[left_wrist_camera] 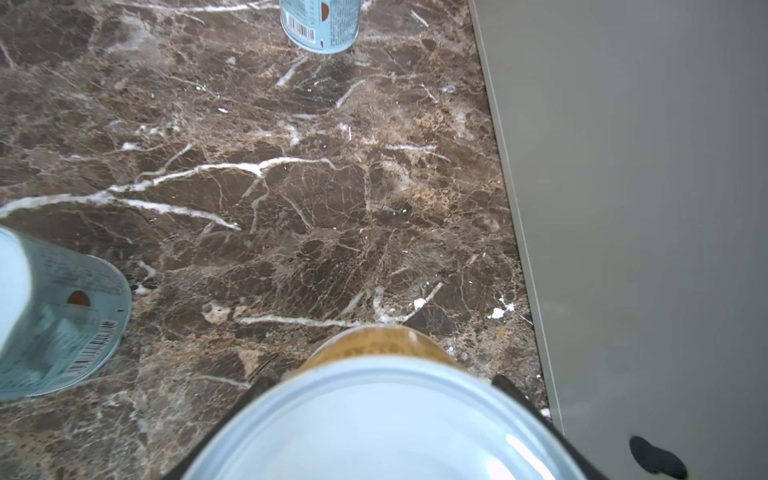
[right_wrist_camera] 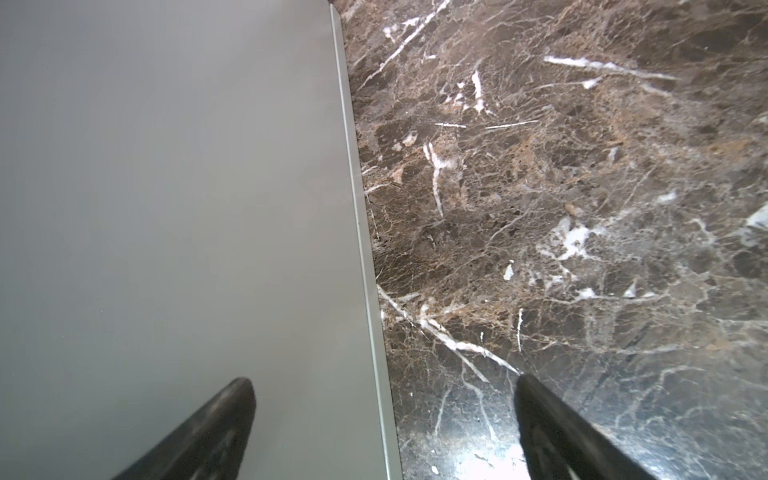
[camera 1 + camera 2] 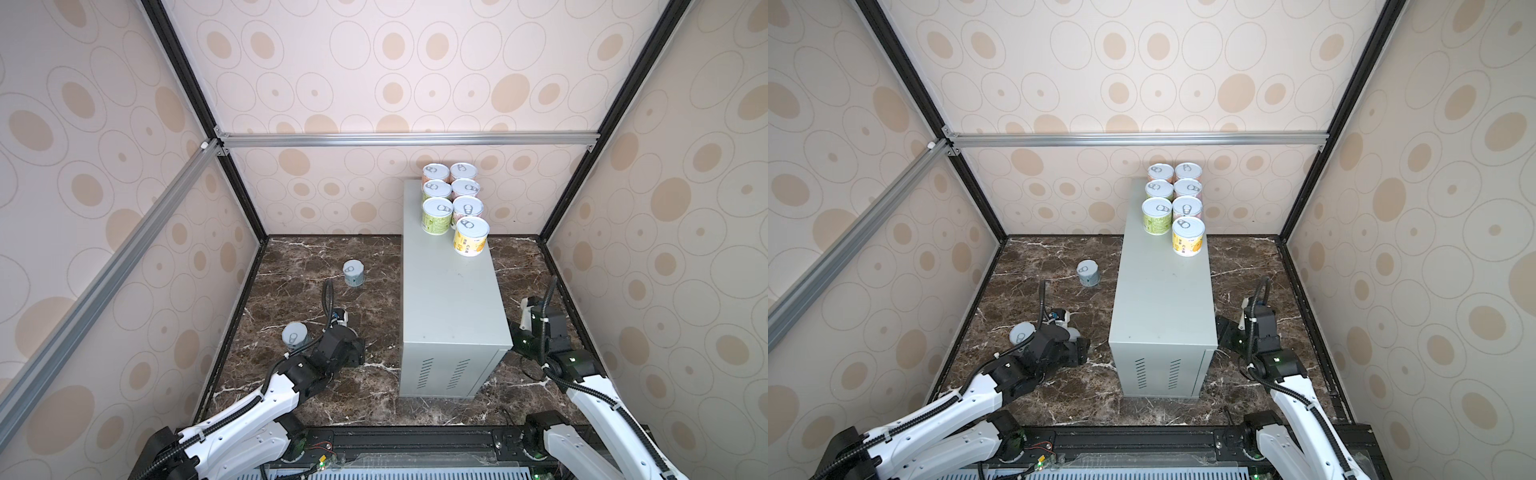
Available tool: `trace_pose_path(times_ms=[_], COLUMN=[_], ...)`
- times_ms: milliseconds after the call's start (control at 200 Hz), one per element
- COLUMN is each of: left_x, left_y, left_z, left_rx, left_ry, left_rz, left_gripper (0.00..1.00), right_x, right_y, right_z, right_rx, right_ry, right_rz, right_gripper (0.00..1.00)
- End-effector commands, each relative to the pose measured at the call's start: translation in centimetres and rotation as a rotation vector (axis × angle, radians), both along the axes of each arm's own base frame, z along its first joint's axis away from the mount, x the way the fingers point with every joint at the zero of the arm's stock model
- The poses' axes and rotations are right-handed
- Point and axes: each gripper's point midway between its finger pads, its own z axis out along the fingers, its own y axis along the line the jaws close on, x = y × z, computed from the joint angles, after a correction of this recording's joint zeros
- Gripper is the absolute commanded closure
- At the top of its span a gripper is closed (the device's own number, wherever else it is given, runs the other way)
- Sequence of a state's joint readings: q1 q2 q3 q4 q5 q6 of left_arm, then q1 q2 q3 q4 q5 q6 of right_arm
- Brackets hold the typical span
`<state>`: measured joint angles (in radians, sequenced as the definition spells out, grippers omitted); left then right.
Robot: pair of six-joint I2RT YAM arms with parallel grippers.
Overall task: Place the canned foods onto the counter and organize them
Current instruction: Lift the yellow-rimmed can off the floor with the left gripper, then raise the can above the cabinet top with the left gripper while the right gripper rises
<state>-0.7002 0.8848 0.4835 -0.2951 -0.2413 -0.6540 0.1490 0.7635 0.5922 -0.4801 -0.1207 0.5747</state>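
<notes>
Several canned foods (image 3: 452,203) stand in two rows at the far end of the counter (image 3: 449,299), a tall grey metal box. Two pale blue cans stand on the marble to its left, one far (image 3: 353,273) and one near (image 3: 294,336). My left gripper (image 1: 382,378) is low over the marble beside the counter's left wall (image 1: 644,208). It is shut on a can with an orange-brown label (image 1: 378,345); the can's silvery lid fills the wrist view's lower middle. My right gripper (image 2: 382,386) hangs open and empty at the counter's right wall (image 2: 166,208).
Dark brown veined marble (image 3: 299,257) covers the floor. Patterned walls with black frame posts (image 3: 245,199) enclose it on three sides. The nearer half of the counter top (image 3: 1163,307) is bare. A black rail (image 3: 415,440) carries both arm bases at the front.
</notes>
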Motion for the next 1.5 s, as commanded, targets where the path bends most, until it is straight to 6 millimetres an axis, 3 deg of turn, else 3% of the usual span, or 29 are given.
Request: trace_pose_path(times_ms=[0,225,730,1140,1495], left_x=[0.7,0.5,0.9,1.0,0.6], left_y=[0.0,0.2,0.3,0.8,1.2], left_z=[2.9,4.2,9.9,16.0,20.6], left_rx=[-0.033,-0.044,-0.039,-0.040,-0.026], left_ry=[-0.076,-0.096,-0.178,-0.264,-0.314], left_rz=[0.009,0.005,-0.009,-0.012,-0.040], left_gripper=[0.27,0.27,0.27,0.27,0.27], right_x=[-0.3,-0.6,-1.2,-2.5,-3.5], right_y=[0.1,0.0,0.5,1.2,0.3], right_z=[1.5,3.0,6.8,13.0,15.3], right_rx=[0.004,-0.005,0.013,0.060,-0.009], right_ry=[-0.029,-0.069,-0.149,-0.274,-0.324], right_rz=[0.018,0.026,0.063,0.100,0.096], right_gripper=[0.01,0.00,0.00,0.00,0.00])
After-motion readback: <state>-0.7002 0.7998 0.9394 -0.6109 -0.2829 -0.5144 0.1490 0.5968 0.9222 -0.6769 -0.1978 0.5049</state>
